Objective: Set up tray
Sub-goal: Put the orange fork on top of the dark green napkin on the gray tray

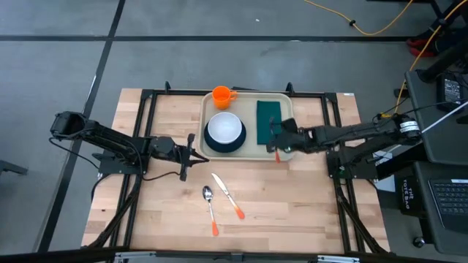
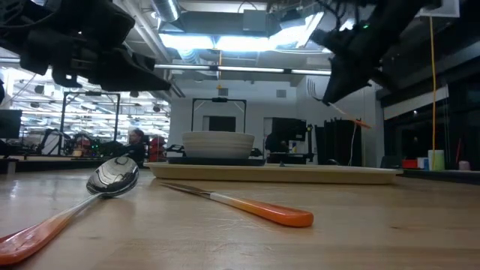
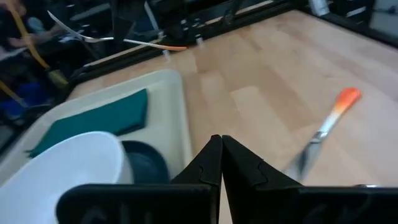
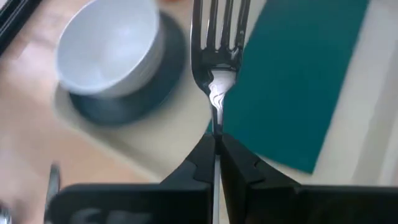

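My right gripper (image 4: 216, 144) is clamped on a fork (image 4: 216, 43), holding it in the air above the tray (image 1: 252, 153), over the napkin (image 1: 268, 120). The tines point out past my fingertips and the orange handle sticks out behind.

The tray sits at the far middle of the table (image 1: 292, 204). On it, the white bowl rests on a dark plate (image 1: 224, 144), the green napkin lies flat just beside the plate, and an orange cup (image 1: 222, 95) stands at the tray's far edge.

My left gripper (image 3: 221, 155) is pressed shut on nothing, just off the tray's left edge. Nearer than the tray, a spoon (image 1: 210, 208) and a knife (image 1: 228, 195) lie on the wood, apart from each other.
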`<action>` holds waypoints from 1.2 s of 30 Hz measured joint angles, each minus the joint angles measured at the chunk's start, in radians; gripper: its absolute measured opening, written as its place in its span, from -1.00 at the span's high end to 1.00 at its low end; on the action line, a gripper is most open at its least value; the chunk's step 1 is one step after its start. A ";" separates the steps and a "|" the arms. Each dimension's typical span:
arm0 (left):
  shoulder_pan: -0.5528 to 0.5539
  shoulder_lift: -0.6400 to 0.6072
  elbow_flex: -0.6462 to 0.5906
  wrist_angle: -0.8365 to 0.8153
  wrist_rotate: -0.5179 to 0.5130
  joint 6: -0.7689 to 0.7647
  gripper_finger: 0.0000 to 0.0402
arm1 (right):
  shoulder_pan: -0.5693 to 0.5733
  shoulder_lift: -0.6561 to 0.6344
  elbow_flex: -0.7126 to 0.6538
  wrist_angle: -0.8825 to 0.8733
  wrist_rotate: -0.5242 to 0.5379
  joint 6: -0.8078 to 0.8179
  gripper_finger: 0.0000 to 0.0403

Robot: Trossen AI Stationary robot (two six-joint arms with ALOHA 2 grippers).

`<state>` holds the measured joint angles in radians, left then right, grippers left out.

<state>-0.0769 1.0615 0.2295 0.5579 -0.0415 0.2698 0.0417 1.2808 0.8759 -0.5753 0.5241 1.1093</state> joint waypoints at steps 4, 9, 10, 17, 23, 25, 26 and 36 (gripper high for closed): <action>0.000 0.000 0.000 0.000 -0.076 0.004 0.98 | -0.129 0.000 0.019 -0.009 -0.038 -0.048 0.94; 0.000 0.000 0.000 0.031 -0.134 0.006 0.99 | -0.275 0.027 0.035 0.000 -0.119 -0.126 0.93; 0.000 0.000 0.000 0.040 -0.144 0.007 0.99 | -0.299 0.039 0.041 0.006 -0.141 -0.144 0.93; 0.000 0.000 0.000 0.104 -0.158 0.103 0.97 | -0.423 0.150 0.118 0.011 -0.237 -0.253 0.93; 0.000 0.000 0.000 0.105 -0.156 0.111 0.99 | -0.450 0.223 0.162 -0.013 -0.233 -0.284 0.93; 0.000 0.000 0.000 0.106 -0.155 0.111 0.99 | -0.451 0.236 0.167 -0.015 -0.219 -0.282 0.93; 0.000 0.000 0.000 0.107 -0.155 0.116 0.98 | -0.451 0.243 0.167 -0.019 -0.215 -0.280 0.93; 0.000 0.000 0.000 0.161 -0.062 0.190 0.99 | -0.469 0.258 0.173 -0.030 -0.215 -0.284 0.93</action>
<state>-0.0765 1.0618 0.2294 0.7190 -0.1032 0.4594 -0.4269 1.5391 1.0485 -0.6054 0.3092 0.8253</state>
